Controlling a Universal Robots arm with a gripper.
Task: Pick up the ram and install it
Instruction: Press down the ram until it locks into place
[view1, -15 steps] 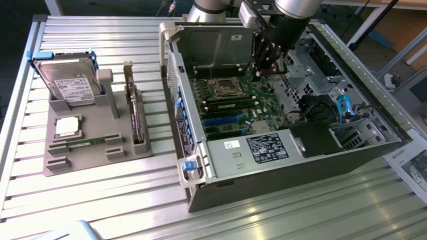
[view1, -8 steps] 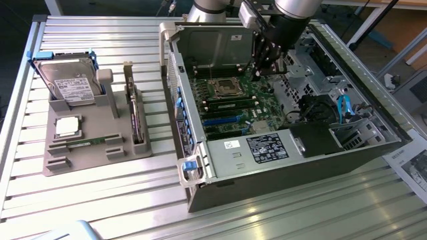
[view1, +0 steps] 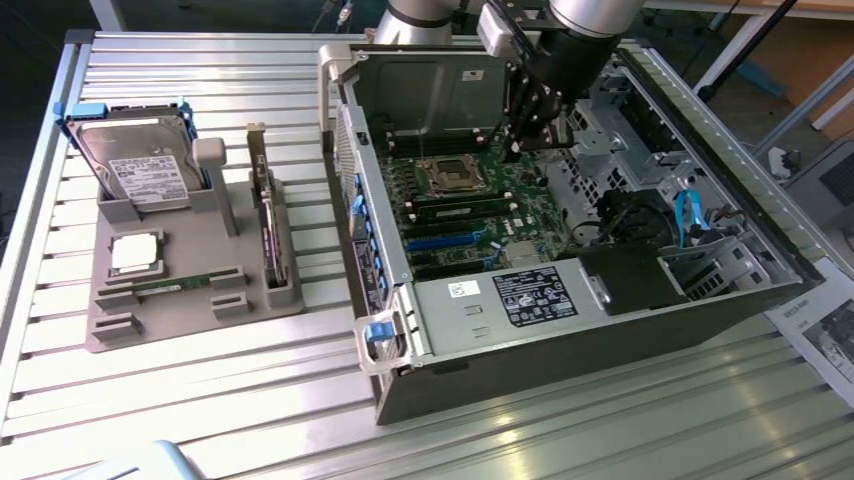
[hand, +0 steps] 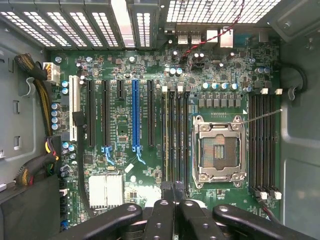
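Exterior view: ram (view1: 174, 288) far fr. hand (view1: 529, 138)

Free room over the motherboard (view1: 467, 215) mid-frame; case wall (view1: 354, 160) at the exterior view's left, cables (view1: 687, 215) at its right.

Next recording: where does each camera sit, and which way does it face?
Exterior view: off the arm, high up, looking down slantwise on the table, parts holder and open computer case; the arm and tool reach into the case.
Wrist view: on the wrist, facing straight at the motherboard; the shut tool's dark fingers show in front.
Shared: the motherboard and its empty CPU socket.
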